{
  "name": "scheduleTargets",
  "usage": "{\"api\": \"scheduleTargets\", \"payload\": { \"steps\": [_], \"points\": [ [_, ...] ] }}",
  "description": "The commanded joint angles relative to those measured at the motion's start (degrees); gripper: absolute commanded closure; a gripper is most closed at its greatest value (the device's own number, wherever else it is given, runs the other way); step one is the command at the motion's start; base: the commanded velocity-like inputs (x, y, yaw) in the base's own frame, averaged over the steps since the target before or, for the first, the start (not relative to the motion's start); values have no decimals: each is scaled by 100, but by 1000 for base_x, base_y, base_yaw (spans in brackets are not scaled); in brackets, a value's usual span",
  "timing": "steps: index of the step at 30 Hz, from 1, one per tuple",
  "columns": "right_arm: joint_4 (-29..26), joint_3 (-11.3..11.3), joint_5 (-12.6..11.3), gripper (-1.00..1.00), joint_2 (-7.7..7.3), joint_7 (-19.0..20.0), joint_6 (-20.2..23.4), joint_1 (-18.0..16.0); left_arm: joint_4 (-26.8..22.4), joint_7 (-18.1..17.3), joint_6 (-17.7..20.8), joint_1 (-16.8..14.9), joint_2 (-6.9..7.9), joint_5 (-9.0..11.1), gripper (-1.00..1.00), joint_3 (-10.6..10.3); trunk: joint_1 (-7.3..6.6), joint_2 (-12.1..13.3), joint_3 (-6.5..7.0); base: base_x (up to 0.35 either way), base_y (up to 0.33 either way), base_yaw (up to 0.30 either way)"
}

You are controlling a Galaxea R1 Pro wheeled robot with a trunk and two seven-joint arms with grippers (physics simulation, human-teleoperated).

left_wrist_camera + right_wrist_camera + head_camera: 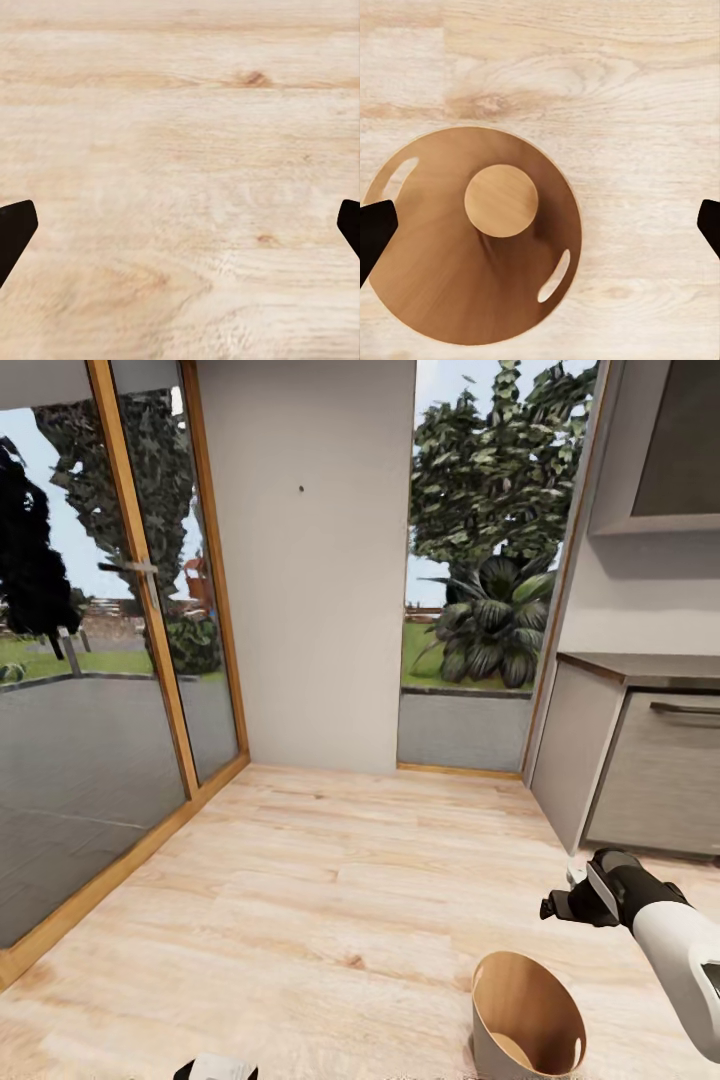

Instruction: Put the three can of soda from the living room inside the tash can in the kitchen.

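The tash can (pixel 528 1015) stands on the kitchen's pale wood floor at the lower right of the head view, grey outside and wood-brown inside. My right gripper (pixel 562 908) hovers just above and behind it. In the right wrist view I look straight down into the tash can (pixel 450 285), bare to its round bottom, with two slot-shaped handle holes in its rim. The right gripper (pixel 540 229) is open and holds nothing. My left gripper (pixel 180 229) is open over bare floor. The cans of soda are out of view.
Grey cabinets (pixel 650 780) under a brownish countertop (pixel 650 665) stand at the right. Tall wood-framed glass doors (pixel 100 690) line the left, with a white wall (pixel 310 560) and a garden window beyond. Wood floor (pixel 330 880) spreads between them.
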Motion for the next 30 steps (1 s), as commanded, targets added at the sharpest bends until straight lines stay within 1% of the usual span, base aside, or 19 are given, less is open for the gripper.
{"api": "scheduleTargets", "payload": {
  "steps": [1,12,30],
  "points": [
    [0,0,-1,-100,0,0,0,0,0,1,0,0,-1,0,-100,0,23,-42,-18,0,0,0],
    [0,8,-2,-100,2,-6,0,3,7,5,-2,-1,-7,-6,-100,-14,264,-483,-216,0,0,0],
    [-17,0,15,-100,-26,-7,0,3,7,8,-7,0,-14,-12,-100,-19,311,-507,-615,0,0,0]
  ]
}}
